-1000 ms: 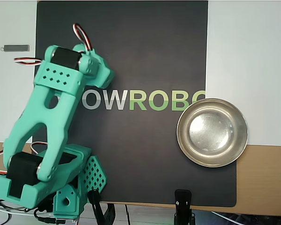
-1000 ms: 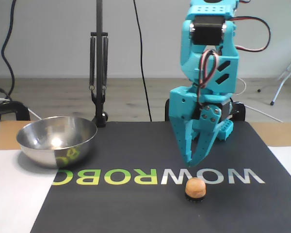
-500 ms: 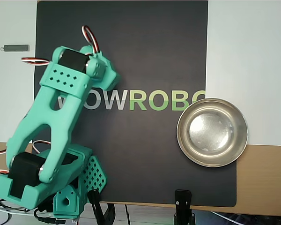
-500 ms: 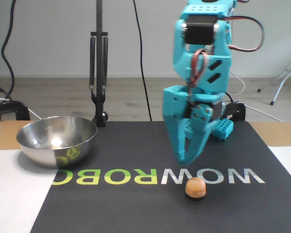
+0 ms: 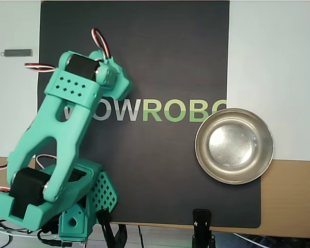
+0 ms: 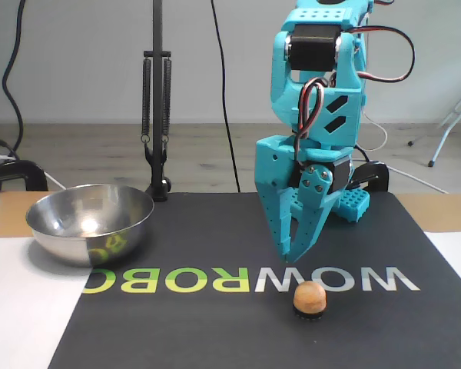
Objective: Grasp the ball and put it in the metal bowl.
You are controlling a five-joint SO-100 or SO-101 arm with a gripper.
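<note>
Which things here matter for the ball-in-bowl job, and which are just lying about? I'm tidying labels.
Job:
- ball, on the mat
- metal bowl, empty
- end effector, above the ball

Lying about:
- black mat
- grey bar beside the mat
- lamp stand behind the bowl

Low and centre-right in my fixed view, the ball (image 6: pixel 310 295), a small matte peach-tan sphere, sits on a dark ring on the black mat, just below the logo lettering. The metal bowl (image 6: pixel 90 223), shiny, shallow and upright, stands at left, well apart; overhead it lies right of centre (image 5: pixel 234 145).
</note>
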